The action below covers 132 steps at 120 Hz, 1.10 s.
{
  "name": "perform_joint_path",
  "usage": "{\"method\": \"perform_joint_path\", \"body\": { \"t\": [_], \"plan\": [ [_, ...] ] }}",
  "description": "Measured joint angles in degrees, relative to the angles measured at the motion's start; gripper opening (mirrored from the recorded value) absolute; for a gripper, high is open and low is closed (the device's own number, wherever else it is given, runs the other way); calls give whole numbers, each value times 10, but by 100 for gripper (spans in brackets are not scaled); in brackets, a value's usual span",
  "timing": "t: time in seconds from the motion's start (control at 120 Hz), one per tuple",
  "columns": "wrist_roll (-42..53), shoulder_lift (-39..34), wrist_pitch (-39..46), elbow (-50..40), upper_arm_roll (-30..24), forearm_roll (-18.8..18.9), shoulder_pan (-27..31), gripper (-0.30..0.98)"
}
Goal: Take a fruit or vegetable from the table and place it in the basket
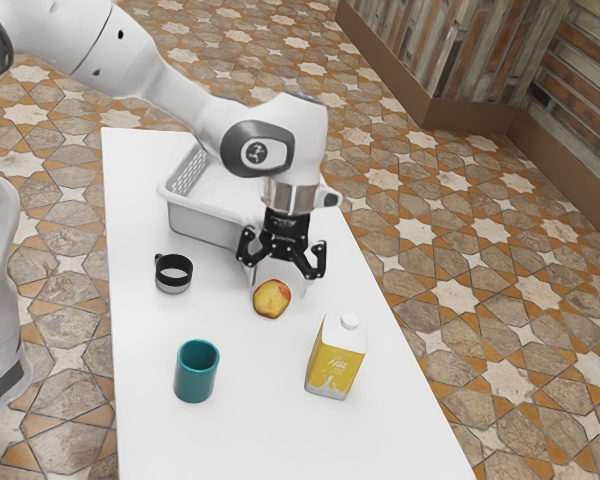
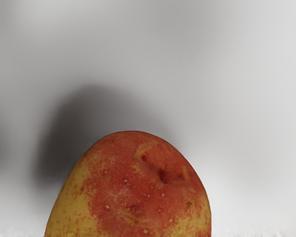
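Observation:
My gripper [image 1: 281,268] is low over the table, pointing down, its two black fingers spread wide and open. A red and yellow fruit [image 1: 272,299] shows just below the gripper in the exterior view, with no finger seen pressing on it. The same fruit [image 2: 133,187] appears large at the wrist view's lower edge, close under the hand, with a dark shadow beside it. Behind the gripper stands the light grey basket [image 1: 205,222], partly hidden by the arm and hand.
A white, rounded object [image 1: 292,283] is partly hidden behind the fruit and fingers. On the white table [image 1: 250,430] also stand a black and grey mug [image 1: 174,280], a teal cup [image 1: 195,372] and a yellow and white carton [image 1: 335,362], the carton near the table's long edge.

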Motion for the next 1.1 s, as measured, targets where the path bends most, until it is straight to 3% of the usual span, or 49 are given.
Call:
{"method": "perform_joint_path", "body": {
  "t": [0.217,1.017,1.1],
  "plan": [
    [-5,1,4,-14,-5,-16,6,69],
    [-9,31,13,-13,-6,-19,13,69],
    [-10,31,14,-13,-6,-20,13,62]
  ]
}}
